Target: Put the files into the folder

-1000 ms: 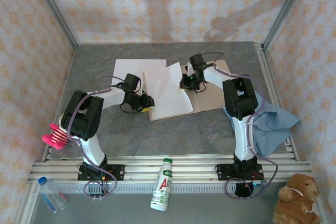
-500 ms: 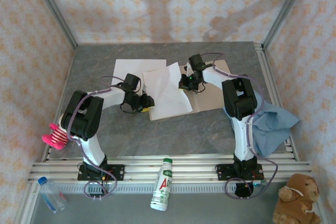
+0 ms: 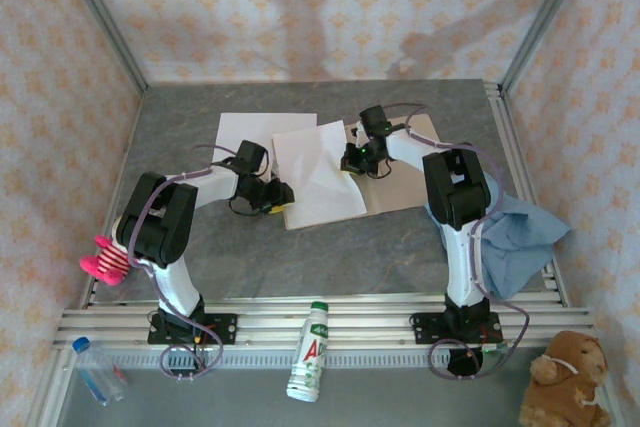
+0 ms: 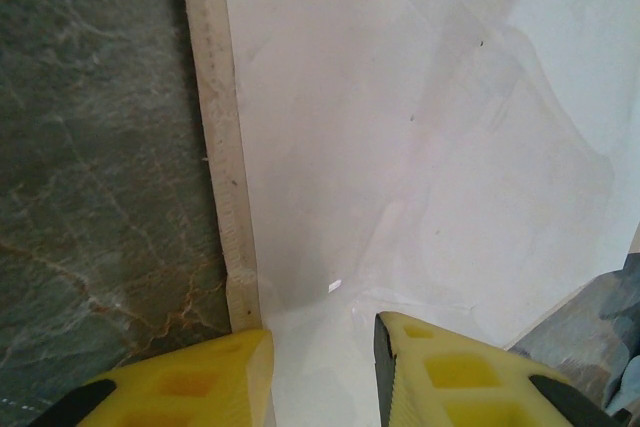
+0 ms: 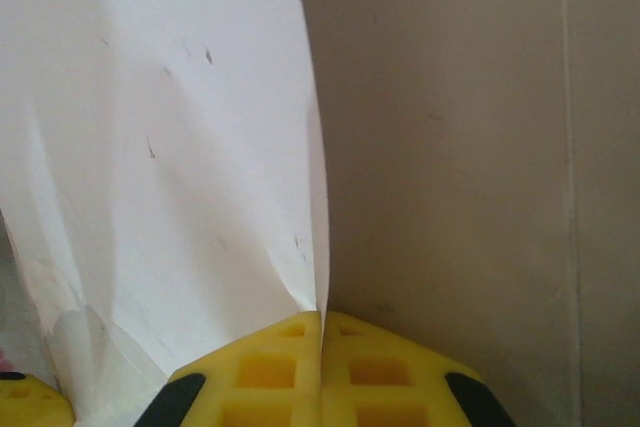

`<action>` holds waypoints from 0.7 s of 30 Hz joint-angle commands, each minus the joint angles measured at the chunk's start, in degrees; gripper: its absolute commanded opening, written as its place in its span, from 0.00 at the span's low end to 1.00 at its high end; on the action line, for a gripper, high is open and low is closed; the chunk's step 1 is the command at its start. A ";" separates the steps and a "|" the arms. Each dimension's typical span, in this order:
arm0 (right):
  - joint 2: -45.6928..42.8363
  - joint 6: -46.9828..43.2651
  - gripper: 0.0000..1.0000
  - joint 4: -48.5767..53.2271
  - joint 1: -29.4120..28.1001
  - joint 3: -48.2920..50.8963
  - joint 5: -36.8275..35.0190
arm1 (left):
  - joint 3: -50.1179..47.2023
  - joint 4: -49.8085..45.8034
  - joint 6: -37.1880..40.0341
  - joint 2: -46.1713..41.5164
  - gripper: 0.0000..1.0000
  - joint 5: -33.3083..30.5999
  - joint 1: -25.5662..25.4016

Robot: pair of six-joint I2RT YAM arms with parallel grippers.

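Grey marbled tabletop inside patterned walls. An open tan folder lies flat with a white sheet on it. The right gripper has its jaws pressed together on that sheet's edge, which is raised off the folder. The left gripper, jaws apart, sits at the sheet's near corner, with the folder's edge beside one finger. A second sheet lies on the table just beyond the left gripper.

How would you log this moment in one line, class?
right gripper: shut on sheet edge | left gripper: open, at folder corner | sheet: lies over folder | second sheet: on table
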State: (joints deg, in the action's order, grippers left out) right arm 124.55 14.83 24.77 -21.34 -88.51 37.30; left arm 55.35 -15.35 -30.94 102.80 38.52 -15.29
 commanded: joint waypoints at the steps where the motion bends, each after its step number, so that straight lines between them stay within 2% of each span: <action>1: -2.37 -0.86 0.13 3.34 -0.65 -0.70 -1.73 | -0.32 -2.51 1.46 1.70 0.34 -2.62 0.06; 6: -3.31 -3.78 0.30 8.59 -0.31 -4.99 -5.39 | -0.42 -2.94 1.82 1.59 0.34 -2.88 0.02; 15: -7.56 -8.31 0.43 16.69 0.01 -9.02 -12.82 | -0.26 -3.33 2.10 1.73 0.34 -3.29 0.17; 17: -8.67 -8.12 0.43 15.87 0.07 -7.78 -11.85 | -0.03 -3.54 2.27 1.70 0.34 -3.37 0.17; 21: -9.83 -6.16 0.43 10.38 -0.54 -3.24 -5.10 | 0.67 -3.94 2.37 1.97 0.34 -3.46 0.17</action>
State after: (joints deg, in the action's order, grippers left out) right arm 116.36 8.32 36.93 -21.58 -94.61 29.23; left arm 55.53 -15.62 -29.91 102.83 38.48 -15.29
